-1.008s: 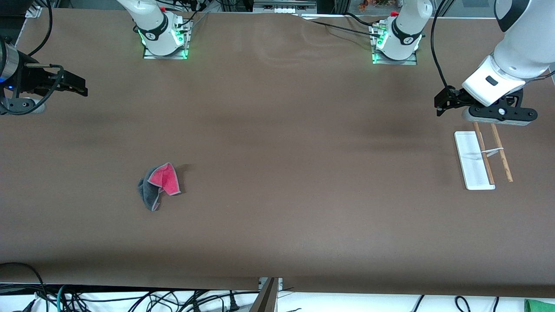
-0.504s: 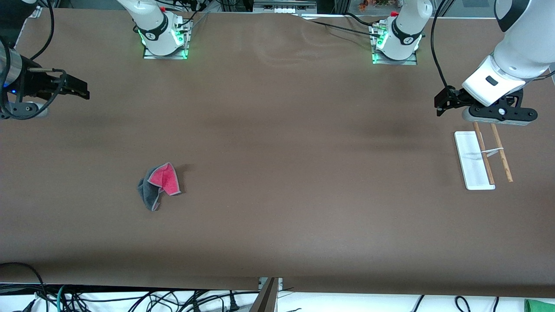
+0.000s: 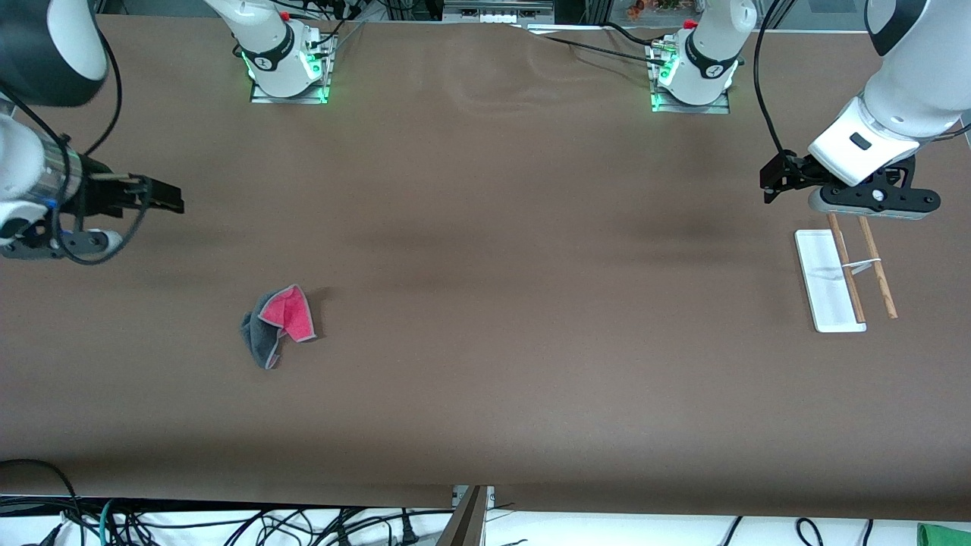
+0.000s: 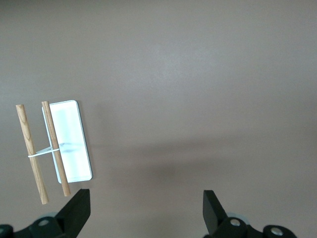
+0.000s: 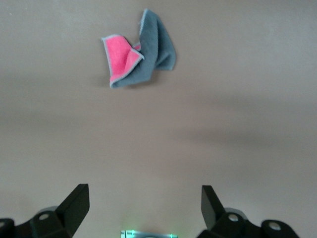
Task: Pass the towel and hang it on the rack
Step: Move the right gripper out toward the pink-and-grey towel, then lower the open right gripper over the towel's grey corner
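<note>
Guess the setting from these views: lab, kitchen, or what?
Most likely a robotics lab bench: two arm bases bolted to a brown-covered table, loose cables along its edge, and only test props out, a towel and a rack.

Brown table (image 3: 485,227) fills front view, matte covering, faint ripples near edge farthest from front camera. Soft shadows across surface. Tangled black cables (image 3: 227,523) on white floor along nearest table edge. Green object (image 3: 944,535) at floor corner, left arm's end.
</note>
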Motion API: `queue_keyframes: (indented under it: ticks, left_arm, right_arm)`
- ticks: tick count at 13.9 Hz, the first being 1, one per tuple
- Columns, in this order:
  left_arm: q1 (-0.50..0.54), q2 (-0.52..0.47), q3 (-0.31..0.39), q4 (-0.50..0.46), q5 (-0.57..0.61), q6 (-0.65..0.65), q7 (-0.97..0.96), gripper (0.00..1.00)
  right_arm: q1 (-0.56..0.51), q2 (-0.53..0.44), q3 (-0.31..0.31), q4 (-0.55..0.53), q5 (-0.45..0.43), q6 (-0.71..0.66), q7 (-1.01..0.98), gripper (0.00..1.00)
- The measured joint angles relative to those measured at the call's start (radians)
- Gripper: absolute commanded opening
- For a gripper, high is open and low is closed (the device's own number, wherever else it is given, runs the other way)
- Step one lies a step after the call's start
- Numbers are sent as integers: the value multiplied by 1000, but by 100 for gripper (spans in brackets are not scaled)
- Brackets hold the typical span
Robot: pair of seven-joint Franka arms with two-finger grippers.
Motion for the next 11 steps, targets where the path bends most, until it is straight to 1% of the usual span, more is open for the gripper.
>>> queue_keyframes:
  ticks: [5,11]
  left_arm:
    - [0,0,0,0,0,0,0,100]
    - [0,0,0,0,0,-1,0,100]
  right_arm:
    - [29,95,2,-1,-1,94,0,100]
    - [28,296,-6,-3,-3,258,0,100]
